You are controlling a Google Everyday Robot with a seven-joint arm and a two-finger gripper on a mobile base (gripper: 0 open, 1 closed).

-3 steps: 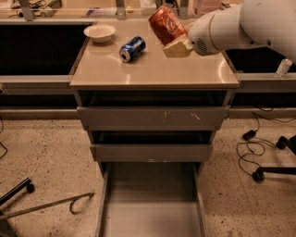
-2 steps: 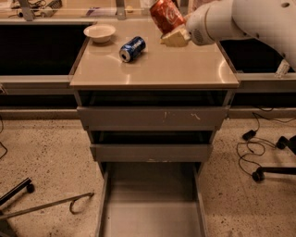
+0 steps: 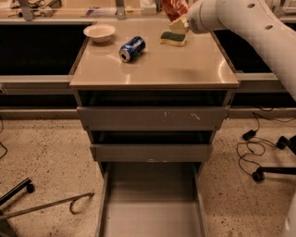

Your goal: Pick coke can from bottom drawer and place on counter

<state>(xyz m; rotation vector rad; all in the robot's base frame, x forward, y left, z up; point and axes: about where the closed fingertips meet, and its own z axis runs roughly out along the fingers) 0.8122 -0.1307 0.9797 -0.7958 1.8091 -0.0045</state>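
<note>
Holding the coke can (image 3: 174,6) between its fingers (image 3: 178,26), the tool (image 3: 179,22) hangs above the far right part of the surface (image 3: 185,69), close to the back edge. The can is in the air and does not touch the surface. It sits just above the pale fingers and a little to their left. It is tilted, and its upper part is cut off by the top edge of the view. The white arm (image 3: 240,23) comes in from the right side.

Just below the tool, a green and yellow sponge (image 3: 173,38) lies flat on the surface. To the left of it, a blue soda can (image 3: 132,48) lies on its side, with one silver end turned to the front left. Further left, near the back left corner, stands a small white bowl (image 3: 99,32).

Under the surface, the two shallower drawers (image 3: 152,118) are pulled out only a little. The bottom drawer (image 3: 152,213) is pulled out far toward the camera, and its grey floor is in view. The coke can is well apart from this drawer, high up over the surface.
</note>
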